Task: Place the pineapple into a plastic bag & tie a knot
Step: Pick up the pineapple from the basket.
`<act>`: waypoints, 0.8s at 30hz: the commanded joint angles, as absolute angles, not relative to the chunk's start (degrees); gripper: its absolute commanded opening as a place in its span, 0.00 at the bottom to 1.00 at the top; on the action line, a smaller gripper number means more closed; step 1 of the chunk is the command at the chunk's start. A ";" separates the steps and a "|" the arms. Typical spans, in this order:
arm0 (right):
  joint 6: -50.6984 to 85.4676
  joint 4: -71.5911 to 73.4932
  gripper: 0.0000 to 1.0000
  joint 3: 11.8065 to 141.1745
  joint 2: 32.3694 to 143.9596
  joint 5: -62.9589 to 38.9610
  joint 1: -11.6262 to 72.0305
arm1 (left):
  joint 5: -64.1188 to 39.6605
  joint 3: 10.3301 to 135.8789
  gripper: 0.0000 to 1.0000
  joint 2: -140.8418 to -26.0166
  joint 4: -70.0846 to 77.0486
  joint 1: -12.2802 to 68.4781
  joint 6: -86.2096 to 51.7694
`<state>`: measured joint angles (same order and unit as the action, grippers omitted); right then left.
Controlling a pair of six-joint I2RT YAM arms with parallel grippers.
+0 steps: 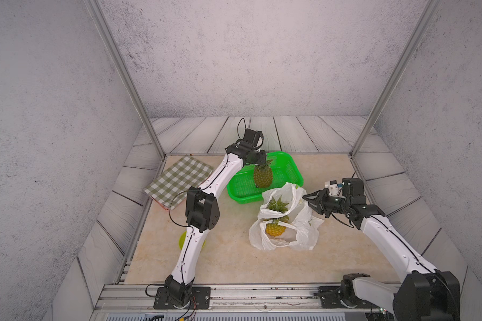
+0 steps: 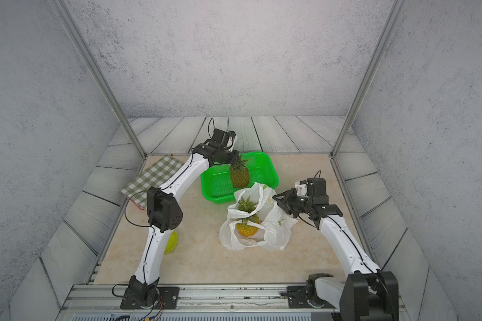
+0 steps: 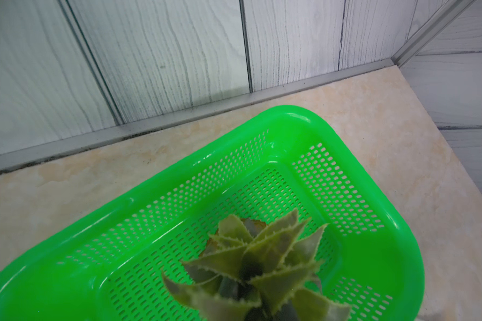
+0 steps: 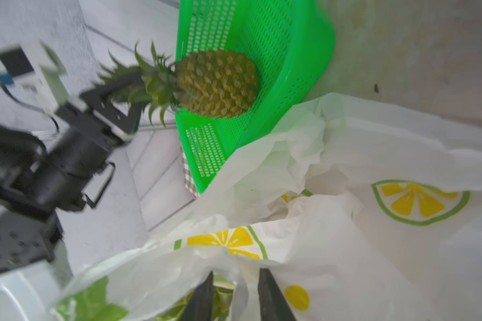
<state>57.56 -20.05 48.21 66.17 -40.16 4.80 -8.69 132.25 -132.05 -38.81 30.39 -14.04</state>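
Left gripper (image 1: 260,163) was seen clamped on crown of brownish-green pineapple (image 1: 263,176), upright in far green perforated plastic basket (image 1: 297,169); lemon-printed white plastic bag (image 1: 304,239) was found nearer, right gripper (image 1: 307,202) parted at its right edge

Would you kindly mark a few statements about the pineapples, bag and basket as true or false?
1. The left claw is at the crown of the pineapple at the basket. True.
2. The bag is empty. False: a yellow pineapple shows inside it.
3. The bag is knotted. False: its mouth gapes open.
4. The right claw is next to the bag, jaws apart. True.
5. The cloth lies in the basket. False: it lies on the table beside it.
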 commanded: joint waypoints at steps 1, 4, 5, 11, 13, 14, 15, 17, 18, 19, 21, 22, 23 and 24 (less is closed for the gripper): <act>49.49 -28.88 0.51 52.29 64.41 -35.68 4.68 | -10.83 126.43 0.00 -122.44 -34.94 30.74 -15.11; 46.60 -33.02 0.60 54.19 62.33 -33.69 4.82 | -10.43 121.70 0.00 -115.97 -33.40 30.76 -15.36; 45.42 -34.63 0.60 54.84 61.42 -33.01 4.75 | -10.15 120.29 0.00 -113.92 -33.40 30.76 -15.45; 39.51 -45.74 0.47 58.84 53.46 -27.09 7.72 | -7.50 109.06 0.00 -99.72 -31.70 30.76 -17.06; 38.63 -48.60 0.45 60.23 51.17 -24.81 10.46 | -6.34 104.75 0.00 -94.41 -31.50 30.81 -17.59; 38.52 -49.79 0.45 60.69 50.21 -23.52 12.66 | -6.18 102.40 0.00 -91.39 -31.14 30.85 -17.92; 38.58 -50.75 0.45 61.02 49.51 -21.96 15.23 | -5.82 99.53 0.00 -88.33 -31.03 30.85 -18.18; 39.32 -51.58 0.45 61.10 48.89 -18.77 20.96 | -5.61 94.51 0.00 -82.68 -31.07 30.85 -19.12; 40.22 -51.40 0.45 60.70 48.91 -16.97 24.55 | -5.40 91.49 0.00 -79.63 -31.32 30.84 -19.63; 41.33 -50.64 0.44 59.99 49.19 -15.97 27.49 | -5.67 88.93 0.00 -77.17 -31.44 30.85 -20.27; 44.90 -47.62 0.40 58.02 50.15 -13.87 34.12 | -5.85 83.12 0.00 -71.39 -32.61 30.94 -21.70; 47.02 -45.05 0.40 56.87 50.31 -12.72 37.18 | -5.67 80.89 0.00 -69.00 -33.35 30.88 -22.47; 48.77 -42.05 0.40 55.54 50.85 -10.97 41.03 | -5.42 78.45 0.00 -66.24 -34.44 30.94 -23.20; 50.13 -39.58 0.42 54.82 51.94 -8.79 44.81 | -4.95 76.40 0.00 -63.57 -35.97 30.92 -23.82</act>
<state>45.25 -44.62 57.19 49.95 -15.99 38.33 -5.61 80.18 -68.77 -35.66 30.65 -20.71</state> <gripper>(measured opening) 0.414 0.162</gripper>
